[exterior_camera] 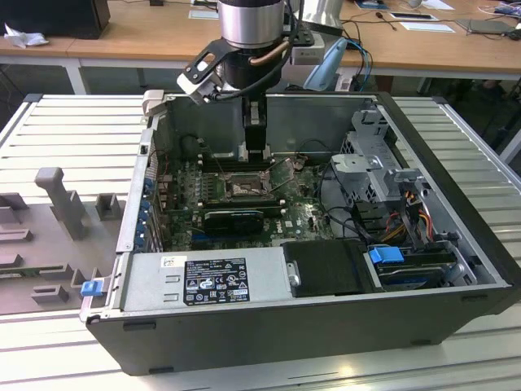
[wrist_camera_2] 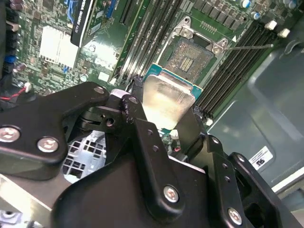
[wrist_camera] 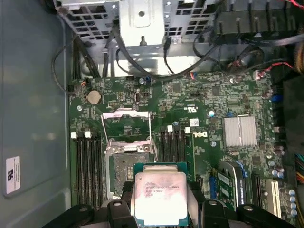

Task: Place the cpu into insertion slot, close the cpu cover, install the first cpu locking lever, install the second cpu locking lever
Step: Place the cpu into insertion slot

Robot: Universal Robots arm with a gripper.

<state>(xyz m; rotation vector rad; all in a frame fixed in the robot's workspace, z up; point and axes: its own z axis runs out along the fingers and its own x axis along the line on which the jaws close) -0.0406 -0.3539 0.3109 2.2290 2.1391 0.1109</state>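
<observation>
gripper (exterior_camera: 255,140) at upper centre of exterior view, inside pc case (exterior_camera: 456,163) | fingers (wrist_camera_2: 135,107) clamped wide on cpu (wrist_camera: 160,197) by its edges, metal top seen in both wrist views | cpu held just beside insertion slot (wrist_camera: 124,173), not seated | cpu cover (wrist_camera: 126,113) flipped open next to slot, approx. centre of exterior view
</observation>
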